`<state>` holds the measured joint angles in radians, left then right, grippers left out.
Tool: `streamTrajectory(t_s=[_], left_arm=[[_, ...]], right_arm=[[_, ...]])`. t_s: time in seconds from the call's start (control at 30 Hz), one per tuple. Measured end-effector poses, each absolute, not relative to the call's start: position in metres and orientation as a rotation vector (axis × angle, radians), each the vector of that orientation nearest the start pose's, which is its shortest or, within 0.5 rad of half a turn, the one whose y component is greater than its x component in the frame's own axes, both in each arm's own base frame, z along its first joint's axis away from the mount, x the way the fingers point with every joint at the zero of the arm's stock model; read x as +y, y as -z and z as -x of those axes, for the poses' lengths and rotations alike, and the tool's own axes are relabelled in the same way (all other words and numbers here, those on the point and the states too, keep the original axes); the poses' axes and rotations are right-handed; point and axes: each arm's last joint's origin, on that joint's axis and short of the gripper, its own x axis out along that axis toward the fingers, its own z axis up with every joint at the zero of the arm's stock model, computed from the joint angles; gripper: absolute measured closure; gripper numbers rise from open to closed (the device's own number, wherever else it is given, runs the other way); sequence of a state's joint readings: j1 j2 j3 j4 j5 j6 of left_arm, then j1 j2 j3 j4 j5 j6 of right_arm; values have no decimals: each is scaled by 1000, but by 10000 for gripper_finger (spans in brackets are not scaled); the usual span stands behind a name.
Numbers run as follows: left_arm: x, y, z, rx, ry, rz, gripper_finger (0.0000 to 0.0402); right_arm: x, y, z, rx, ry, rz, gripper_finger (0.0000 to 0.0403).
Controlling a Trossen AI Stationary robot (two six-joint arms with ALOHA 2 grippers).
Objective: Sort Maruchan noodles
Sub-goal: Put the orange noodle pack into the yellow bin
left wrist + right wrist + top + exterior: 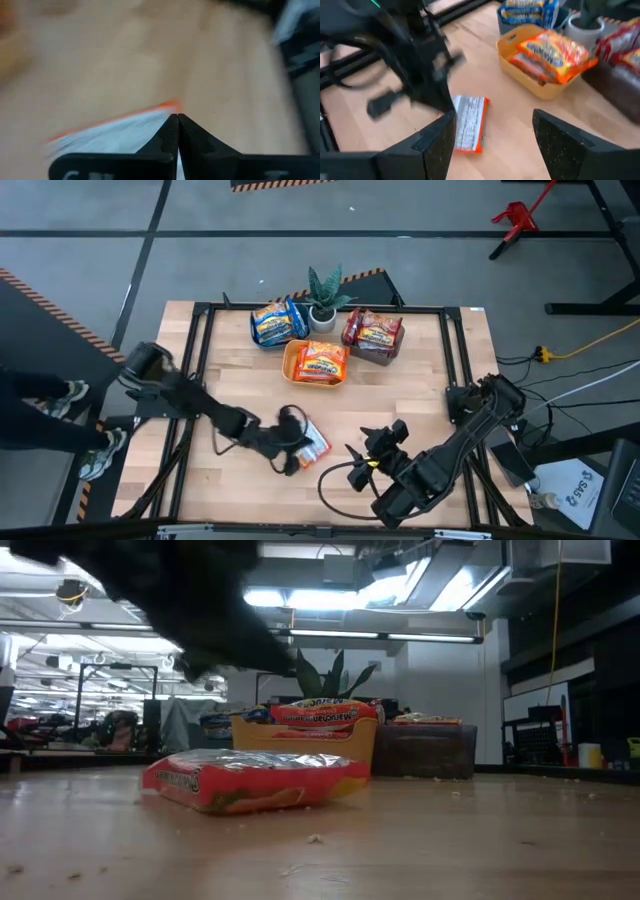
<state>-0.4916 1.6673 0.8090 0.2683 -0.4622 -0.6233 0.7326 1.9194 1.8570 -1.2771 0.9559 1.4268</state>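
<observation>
High view: left gripper [290, 463] has its fingers pressed together just beside the loose orange-edged ramen packet [311, 442] mid-table, apparently pinching nothing. Closed like that, it'll likely move away above the packet instead of grabbing it. Right gripper [372, 442] sits spread nearby, so the arms could clash.

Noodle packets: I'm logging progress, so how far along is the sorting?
Nearly done. Packets already fill the teal bin, the orange bin and the dark brown bin. One packet is left on the table, with the shut left gripper at its edge; whether it grips it is unclear. The right gripper waits open nearby. That last packet needs binning.
</observation>
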Motion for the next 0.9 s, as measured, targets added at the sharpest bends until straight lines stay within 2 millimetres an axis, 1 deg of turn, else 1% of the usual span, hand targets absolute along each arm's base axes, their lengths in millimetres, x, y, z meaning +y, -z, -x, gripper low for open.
streamTrajectory(t_s=[0.07,0.13,0.2,0.37,0.43,0.5,0.63,0.9], left_arm=[[-143,-175,-277,578,-236,253,402],[-143,-174,-258,605,-320,217,402],[-141,-164,-239,586,-360,239,402],[-138,-131,-209,488,-337,408,402],[-137,-124,-204,438,-329,451,402],[-135,-119,-200,418,-337,456,402],[-137,-113,-202,428,-340,447,402],[-145,-96,-211,476,-356,401,402]], right_arm=[[236,-303,-297,537,703,-330,155],[236,-296,-297,539,707,-333,155],[236,-289,-298,539,708,-341,155],[237,-277,-299,526,708,-360,155],[237,-273,-301,517,710,-376,155],[237,-269,-304,507,706,-397,155],[233,-261,-309,491,711,-425,155],[225,-238,-316,507,720,-468,155]])
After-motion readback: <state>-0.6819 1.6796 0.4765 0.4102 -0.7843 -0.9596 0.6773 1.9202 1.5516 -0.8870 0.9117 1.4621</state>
